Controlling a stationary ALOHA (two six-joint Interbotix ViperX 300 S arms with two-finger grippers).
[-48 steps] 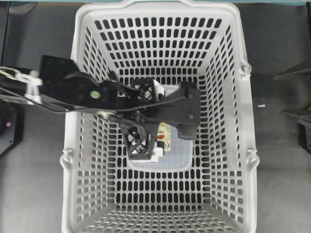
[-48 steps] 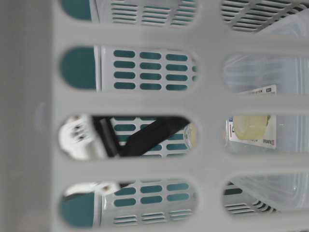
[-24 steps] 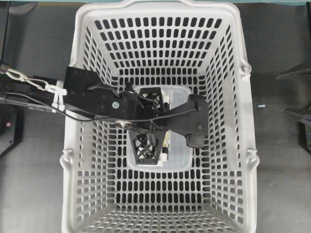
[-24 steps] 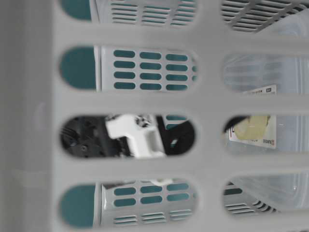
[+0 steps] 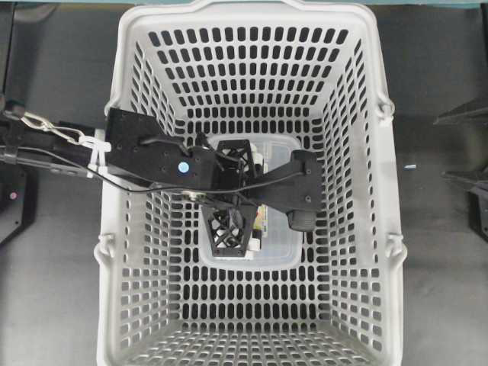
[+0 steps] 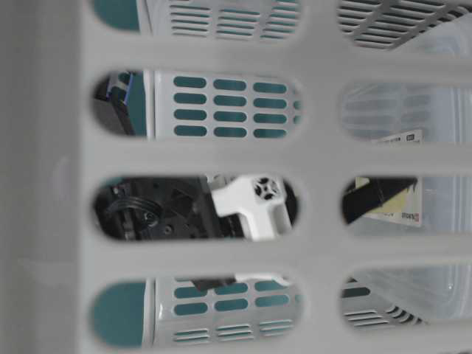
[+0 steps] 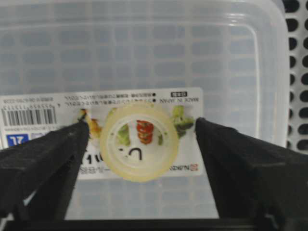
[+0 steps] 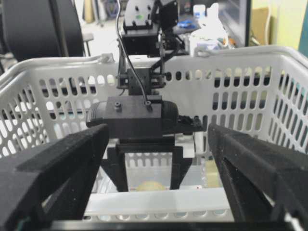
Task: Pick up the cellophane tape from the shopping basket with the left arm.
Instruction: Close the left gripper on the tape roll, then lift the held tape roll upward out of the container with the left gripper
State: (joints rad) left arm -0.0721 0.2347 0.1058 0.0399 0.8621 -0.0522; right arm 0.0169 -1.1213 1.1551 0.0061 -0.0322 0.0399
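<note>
The cellophane tape (image 7: 139,144), a pale yellowish ring, lies flat on the printed label of a large clear container (image 7: 192,48) on the floor of the light-grey shopping basket (image 5: 114,91). My left gripper (image 7: 140,129) is open, with one black finger on each side of the roll and a gap on both sides. In the overhead view the left gripper (image 5: 235,194) covers the tape. In the table-level view a black finger crosses just in front of the tape (image 6: 398,204). My right gripper (image 8: 158,144) is open and empty outside the basket, facing its wall.
The container (image 5: 278,244) fills the middle of the basket floor. The slotted basket walls (image 8: 216,50) rise high on all sides of the left arm. The right gripper (image 5: 461,149) shows at the far right edge of the overhead view, high above the dark table.
The left arm has reached further into the basket and come down over the container. In the table-level view a black finger now stands in front of the tape. The right arm has not moved.
</note>
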